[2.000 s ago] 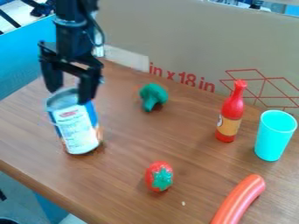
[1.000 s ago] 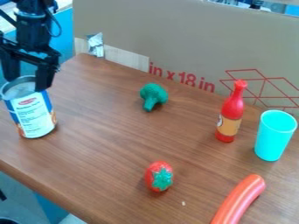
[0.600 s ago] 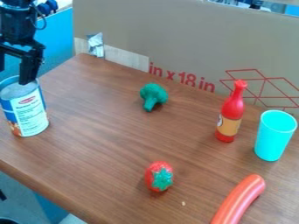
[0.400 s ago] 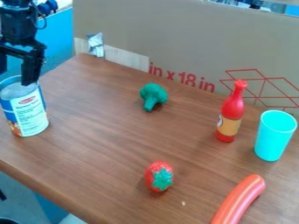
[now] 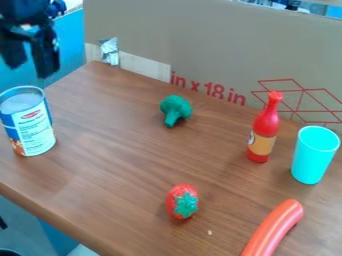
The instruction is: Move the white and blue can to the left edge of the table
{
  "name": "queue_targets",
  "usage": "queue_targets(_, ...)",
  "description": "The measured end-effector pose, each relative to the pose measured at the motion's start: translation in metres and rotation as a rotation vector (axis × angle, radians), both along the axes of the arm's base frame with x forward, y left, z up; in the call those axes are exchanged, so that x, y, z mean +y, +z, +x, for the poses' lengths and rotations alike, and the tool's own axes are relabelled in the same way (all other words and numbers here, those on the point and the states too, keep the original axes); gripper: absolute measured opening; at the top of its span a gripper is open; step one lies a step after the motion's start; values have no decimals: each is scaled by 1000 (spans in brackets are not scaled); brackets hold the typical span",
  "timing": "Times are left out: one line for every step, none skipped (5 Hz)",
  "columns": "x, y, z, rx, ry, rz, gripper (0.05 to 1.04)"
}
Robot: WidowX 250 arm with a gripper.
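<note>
Black gripper (image 5: 29, 69), fingers spread apart and holding nothing, hangs above the upright can (image 5: 31, 124), whose flat base steadies it on the tabletop (image 5: 120, 170).

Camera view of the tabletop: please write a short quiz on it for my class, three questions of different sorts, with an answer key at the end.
1. Multiple choice. Which thing is nearest to the claw?
A) the green broccoli
B) the can
C) the orange-red sausage

2. True or false. The claw is closed on the can.

3. Fill in the missing word. The turquoise cup stands beside a red ____ with a yellowish label.

Key:
1. B
2. False; the claw is open, with a gap between it and the can.
3. bottle
</note>
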State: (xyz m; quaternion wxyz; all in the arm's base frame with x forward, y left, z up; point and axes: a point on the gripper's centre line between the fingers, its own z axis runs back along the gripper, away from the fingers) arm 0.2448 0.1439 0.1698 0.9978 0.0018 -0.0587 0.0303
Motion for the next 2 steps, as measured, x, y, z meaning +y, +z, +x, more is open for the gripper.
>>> queue_targets(-26,-12,2,44,-115,-11,1001)
queue_targets(-54,-41,21,138,-223,-15,1001)
